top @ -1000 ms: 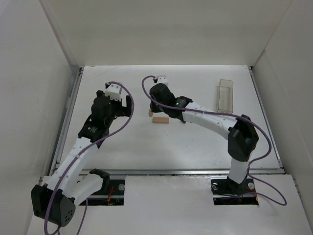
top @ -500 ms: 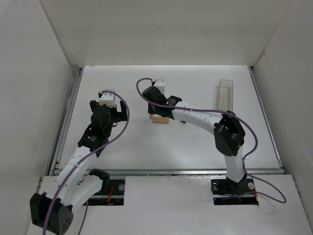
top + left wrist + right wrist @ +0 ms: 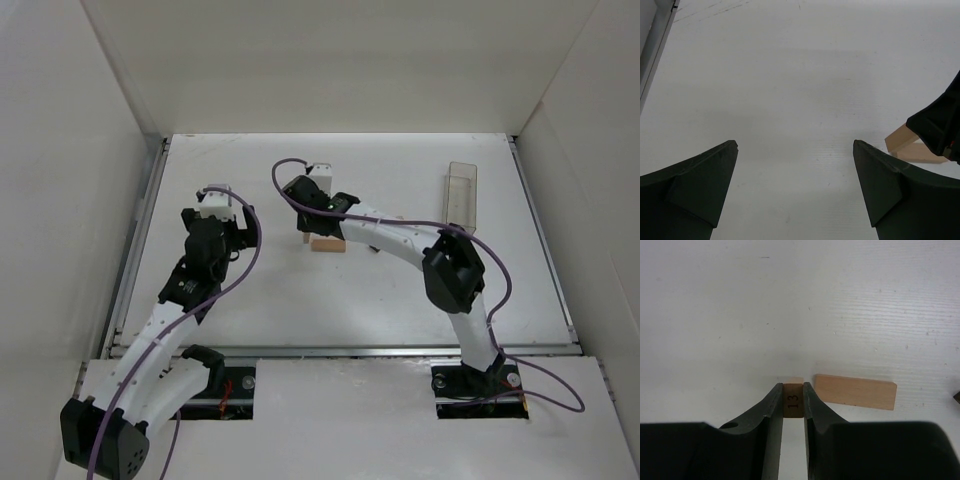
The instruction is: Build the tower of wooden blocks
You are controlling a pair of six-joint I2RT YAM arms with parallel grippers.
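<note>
Top camera looks down from high above the flat block (image 3: 327, 245); right wrist camera sits close beside it, left's farther off; all three share it.

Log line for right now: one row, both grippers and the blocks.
left gripper: open, empty | right gripper: shut on block | bar: flat on table beside block | progress: nothing stacked in view

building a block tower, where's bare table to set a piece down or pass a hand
Bare: the wide near strip between the flat tan block and the front rail; the far-left corner beyond the left hand; the stretch between right arm and clear box. Crowded: around the right hand, shut on the numbered block beside the flat one.
</note>
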